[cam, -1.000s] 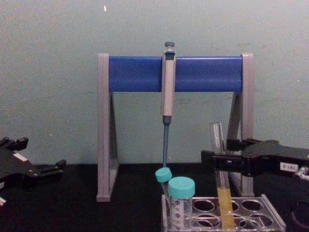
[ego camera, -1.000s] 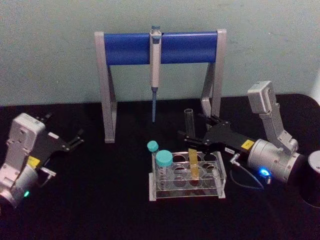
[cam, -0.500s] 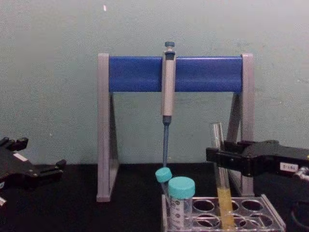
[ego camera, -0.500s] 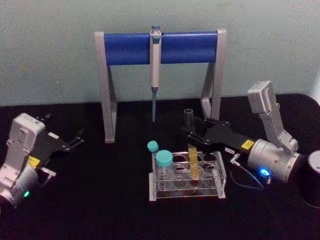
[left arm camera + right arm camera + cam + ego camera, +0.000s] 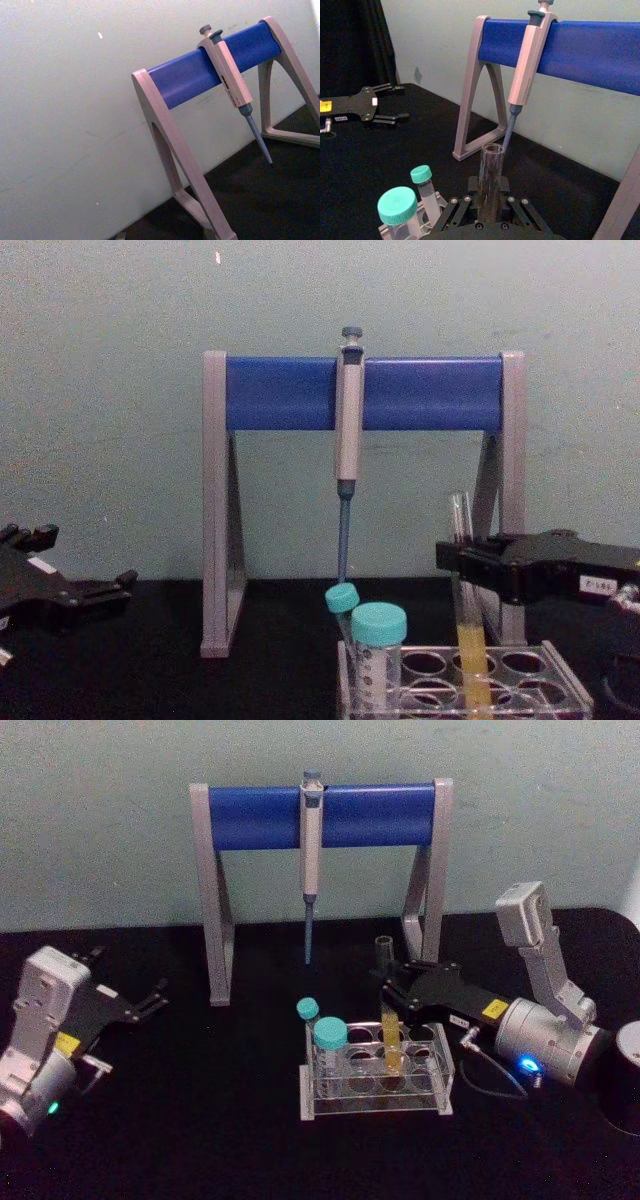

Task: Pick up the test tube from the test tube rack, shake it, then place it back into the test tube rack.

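The left end effector [image 5: 155, 998] is sitting parked at the far left, low over the counter [image 5: 200, 1130], with its fingers spread and holding nothing. It is well apart from the rack. Behind the middle, one pipette [image 5: 310, 850] is hanging on one grey-and-blue stand [image 5: 250, 817]. In front, one clear rack [image 5: 440, 1098] is carrying two teal-capped tubes [image 5: 327, 1038] at its left end. It is also carrying one long glass test tube [image 5: 389, 1042], standing upright with its foot in a hole. The right end effector [image 5: 392, 988], the nearer one, is reaching in level from the right and clenching the tube's bare upper part. With the tube's long axis running vertically, the lift is probably calling for a straight upward pull.
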Controlling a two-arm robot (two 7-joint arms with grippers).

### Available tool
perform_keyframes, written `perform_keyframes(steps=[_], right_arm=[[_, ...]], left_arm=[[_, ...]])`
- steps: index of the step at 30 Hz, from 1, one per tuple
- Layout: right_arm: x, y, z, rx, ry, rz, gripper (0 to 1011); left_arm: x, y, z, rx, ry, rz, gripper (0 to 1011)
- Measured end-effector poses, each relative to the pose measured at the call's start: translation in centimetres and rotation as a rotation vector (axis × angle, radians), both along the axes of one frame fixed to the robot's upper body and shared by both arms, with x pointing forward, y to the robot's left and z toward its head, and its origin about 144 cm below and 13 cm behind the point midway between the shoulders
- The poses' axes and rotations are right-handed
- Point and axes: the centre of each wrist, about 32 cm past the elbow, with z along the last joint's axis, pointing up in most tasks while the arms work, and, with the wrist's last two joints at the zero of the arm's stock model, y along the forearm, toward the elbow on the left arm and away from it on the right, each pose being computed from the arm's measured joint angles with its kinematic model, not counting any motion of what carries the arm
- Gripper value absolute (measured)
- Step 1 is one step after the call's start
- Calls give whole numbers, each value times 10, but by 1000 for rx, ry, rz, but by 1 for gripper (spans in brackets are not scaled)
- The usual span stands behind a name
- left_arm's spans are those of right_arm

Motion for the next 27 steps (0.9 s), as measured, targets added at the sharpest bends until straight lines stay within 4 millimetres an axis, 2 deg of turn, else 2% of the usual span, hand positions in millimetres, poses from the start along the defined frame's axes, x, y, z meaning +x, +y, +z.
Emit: perform_keyframes(steps=[21, 27], right_arm=[[0, 0, 0, 0, -2, -1, 235], [-2, -4, 0, 46, -25, 1, 234]], left_arm=[[0, 0, 0, 0, 0, 0, 1001], [0, 0, 0, 0, 0, 0, 1001]])
